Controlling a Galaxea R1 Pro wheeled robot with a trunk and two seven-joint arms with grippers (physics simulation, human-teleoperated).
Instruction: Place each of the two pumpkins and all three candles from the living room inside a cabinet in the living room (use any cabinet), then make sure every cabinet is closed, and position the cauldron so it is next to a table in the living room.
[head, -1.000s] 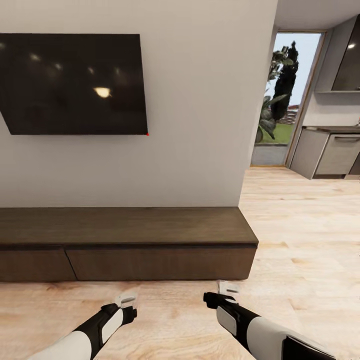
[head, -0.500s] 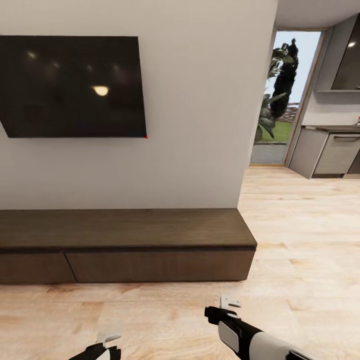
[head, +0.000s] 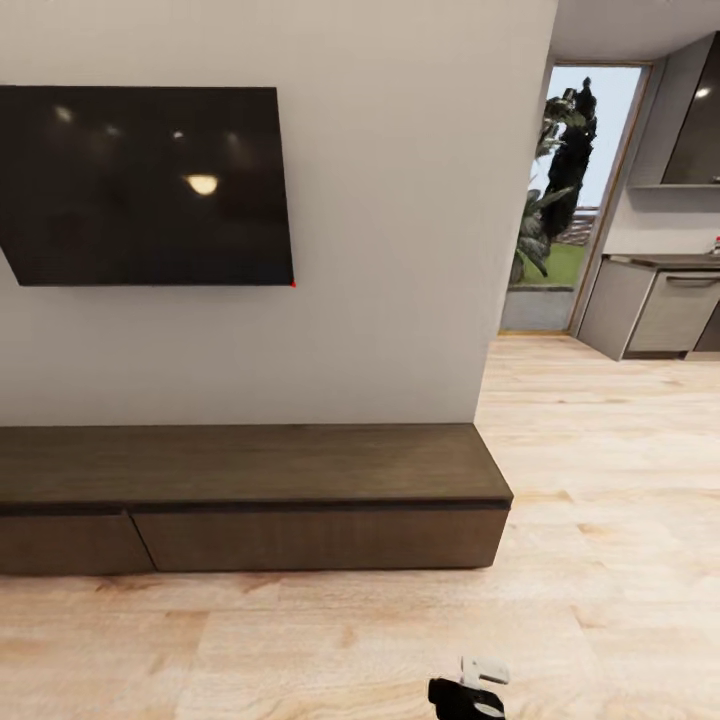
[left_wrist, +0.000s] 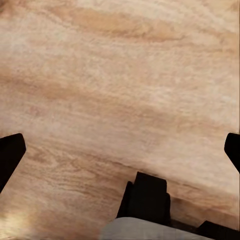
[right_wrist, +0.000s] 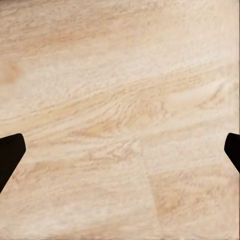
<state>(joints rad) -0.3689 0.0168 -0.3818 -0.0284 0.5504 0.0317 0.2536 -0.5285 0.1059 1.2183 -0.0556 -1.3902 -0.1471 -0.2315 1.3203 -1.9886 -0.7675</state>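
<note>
Living-room floor (head: 620, 560) lies before the shut cabinet (head: 250, 500); both arms have dropped back, right gripper (head: 478, 688) and left gripper (left_wrist: 120, 150) spread wide, empty, suggesting departure.

The right gripper (head: 478, 688) shows at the lower edge of the head view, right of centre: a black wrist housing with a pale fingertip piece standing above it, the rest of the arm cut off by the frame. In the right wrist view its two dark fingertips (right_wrist: 10, 155) sit at opposite edges of the picture, spread wide with nothing between them. The left gripper (left_wrist: 120, 150) is spread the same way in the left wrist view, one dark fingertip (left_wrist: 10, 156) at each edge and nothing held. A black block on a grey-white rounded part of the robot's own body (left_wrist: 146, 200) lies beneath it
</note>
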